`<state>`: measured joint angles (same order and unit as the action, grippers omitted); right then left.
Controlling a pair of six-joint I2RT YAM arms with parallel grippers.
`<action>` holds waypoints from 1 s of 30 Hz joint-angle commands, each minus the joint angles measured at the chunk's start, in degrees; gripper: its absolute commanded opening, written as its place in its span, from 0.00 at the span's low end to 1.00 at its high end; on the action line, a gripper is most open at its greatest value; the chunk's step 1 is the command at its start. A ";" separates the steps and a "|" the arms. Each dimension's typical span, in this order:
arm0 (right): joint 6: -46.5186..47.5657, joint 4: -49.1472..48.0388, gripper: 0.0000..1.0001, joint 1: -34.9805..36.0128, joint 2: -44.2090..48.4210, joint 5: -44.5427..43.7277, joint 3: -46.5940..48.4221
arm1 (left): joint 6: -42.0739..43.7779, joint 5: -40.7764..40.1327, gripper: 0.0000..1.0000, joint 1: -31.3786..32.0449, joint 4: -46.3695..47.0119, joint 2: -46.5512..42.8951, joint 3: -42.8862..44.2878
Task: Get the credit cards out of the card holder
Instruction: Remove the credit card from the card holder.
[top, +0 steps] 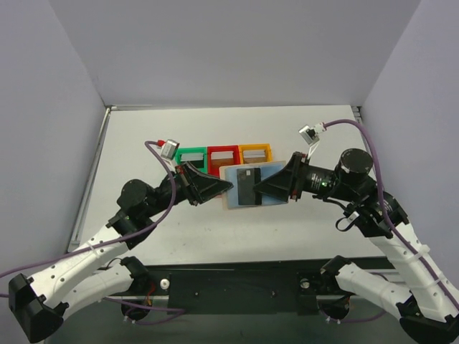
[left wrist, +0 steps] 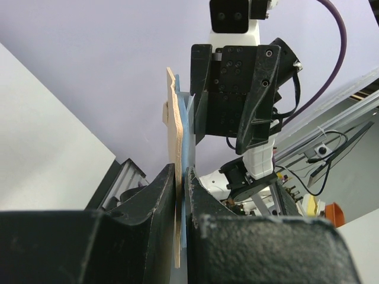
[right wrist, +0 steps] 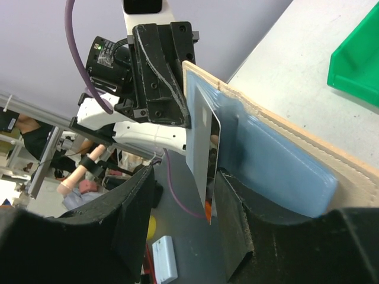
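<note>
The tan card holder (top: 267,172) is held open above the table, its light blue inner panels facing up. A dark credit card (top: 247,185) sticks out of it. My left gripper (top: 224,188) is shut on the holder's left edge; in the left wrist view the gripper (left wrist: 182,177) pinches the tan and blue layers (left wrist: 175,136). My right gripper (top: 262,188) is at the holder's right side. In the right wrist view it (right wrist: 185,177) is open, with the card (right wrist: 201,148) standing between its jaws, close against the right finger (right wrist: 231,207), out of the blue panel (right wrist: 266,165).
Green (top: 192,155), red (top: 222,154) and orange (top: 254,152) bins stand in a row just behind the holder. The green bin's corner shows in the right wrist view (right wrist: 355,53). Grey walls enclose the table on three sides.
</note>
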<state>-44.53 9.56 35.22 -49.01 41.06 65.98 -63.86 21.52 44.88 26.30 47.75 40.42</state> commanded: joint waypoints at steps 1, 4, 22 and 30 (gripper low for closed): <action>-0.64 -3.85 0.41 -0.42 -0.64 2.10 -0.49 | 0.22 1.33 0.00 -0.15 2.96 0.85 3.61; -1.61 -5.25 0.41 -0.42 -0.64 2.53 -1.02 | 0.13 1.68 0.00 -0.23 3.23 1.47 4.05; -3.36 -9.03 0.39 -1.38 1.29 2.27 -4.88 | 5.40 3.44 0.00 -0.24 -9.86 2.35 12.66; -6.18 -16.50 0.46 -1.38 1.99 4.20 -5.95 | 4.09 4.41 0.00 -0.23 -7.33 3.67 13.02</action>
<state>-49.36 -0.38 34.15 -47.53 43.18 60.25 -58.98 24.16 44.53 14.39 51.40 51.27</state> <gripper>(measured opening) 0.447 0.177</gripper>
